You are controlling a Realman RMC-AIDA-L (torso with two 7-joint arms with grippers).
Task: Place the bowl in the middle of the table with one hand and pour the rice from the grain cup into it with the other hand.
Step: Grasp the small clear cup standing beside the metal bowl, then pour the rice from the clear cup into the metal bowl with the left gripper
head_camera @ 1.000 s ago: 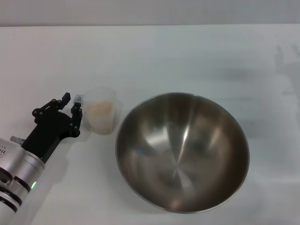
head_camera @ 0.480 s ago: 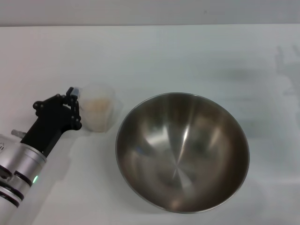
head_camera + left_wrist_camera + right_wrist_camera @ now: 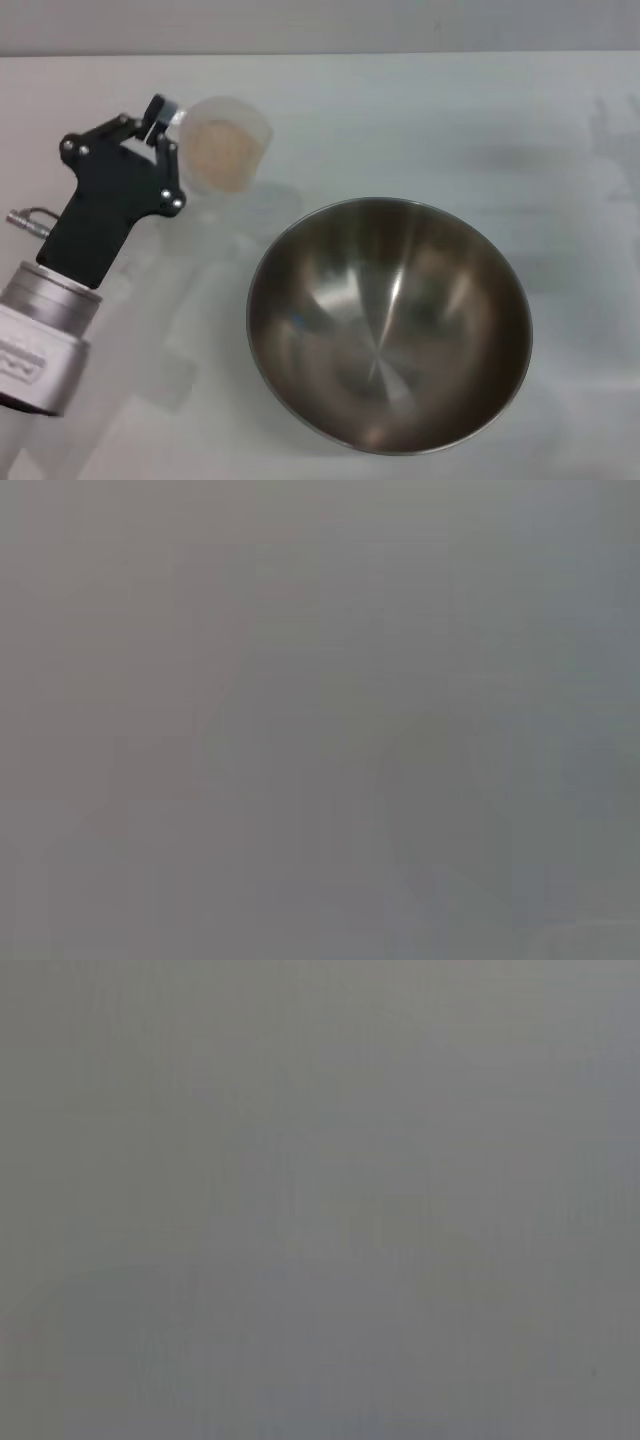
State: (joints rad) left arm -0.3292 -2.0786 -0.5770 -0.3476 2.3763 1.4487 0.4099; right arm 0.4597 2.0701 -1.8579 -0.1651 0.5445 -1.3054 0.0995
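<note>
Grain cup point(image 3: 226, 145) with rice point(image 3: 218, 148) beside steel bowl point(image 3: 389, 325).

Bowl point(image 3: 389, 325) on the table point(image 3: 420, 120) right of centre; grain cup point(image 3: 228, 145) holding rice point(image 3: 218, 152) at its ten o'clock, left gripper point(image 3: 160, 125) at the cup's nine o'clock.

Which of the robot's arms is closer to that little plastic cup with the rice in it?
The left. Its left gripper is right at the grain cup, clamped on the cup's side and holding it above the table, beside the bowl. The right gripper shows in no view.
</note>
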